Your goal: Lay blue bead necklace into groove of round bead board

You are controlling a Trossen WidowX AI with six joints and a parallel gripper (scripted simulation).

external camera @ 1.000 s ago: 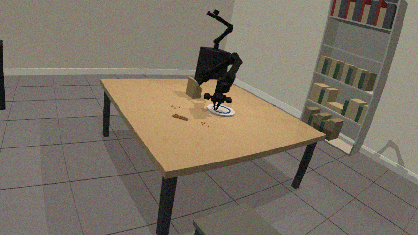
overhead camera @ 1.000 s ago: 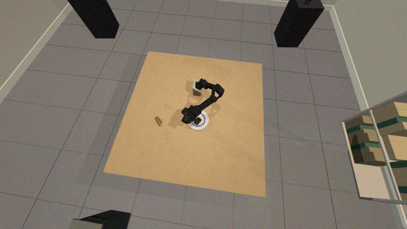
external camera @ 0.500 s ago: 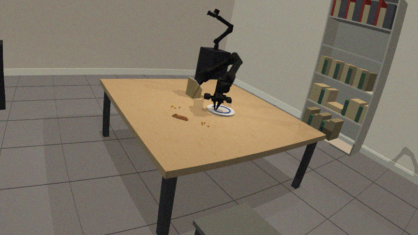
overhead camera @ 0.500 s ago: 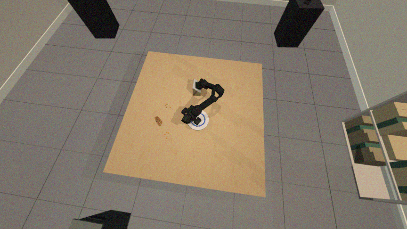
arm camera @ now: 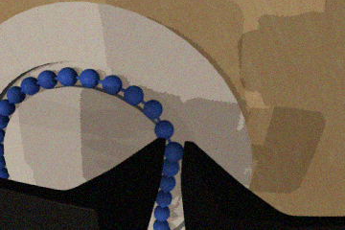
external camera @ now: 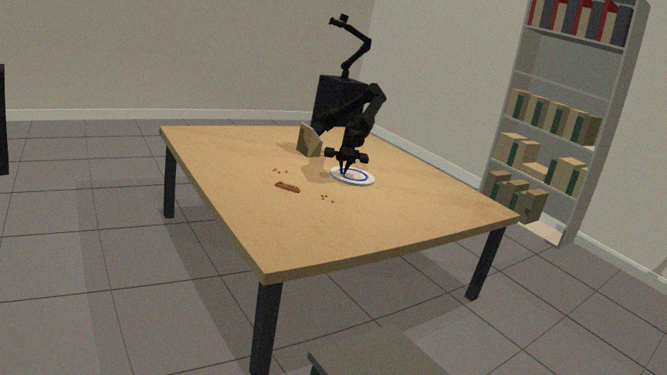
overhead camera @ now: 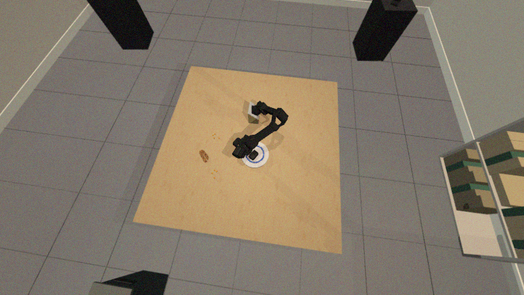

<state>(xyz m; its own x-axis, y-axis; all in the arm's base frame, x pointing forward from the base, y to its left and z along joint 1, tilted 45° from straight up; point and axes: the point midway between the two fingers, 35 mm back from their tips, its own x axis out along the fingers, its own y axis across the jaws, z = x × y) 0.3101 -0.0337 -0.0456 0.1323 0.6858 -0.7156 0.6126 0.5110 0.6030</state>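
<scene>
The round white bead board point(overhead camera: 259, 159) point(external camera: 363, 177) point(arm camera: 148, 50) lies on the wooden table. The blue bead necklace point(arm camera: 103, 81) point(overhead camera: 265, 155) point(external camera: 360, 180) curves along the board's groove. My gripper point(arm camera: 174, 149) point(overhead camera: 251, 156) point(external camera: 343, 170) points down onto the left side of the board and is shut on the necklace, with a run of beads between the two dark fingertips. In the wrist view the left part of the necklace runs out of the picture, and the fingers hide the lower part of the board.
A short brown bead strand point(overhead camera: 204, 155) point(external camera: 287, 187) and loose orange beads point(overhead camera: 214, 135) point(external camera: 326, 197) lie on the table left of the board. A tan wedge block point(external camera: 308, 140) stands by the arm's base. A bookshelf point(external camera: 565, 106) stands to the right.
</scene>
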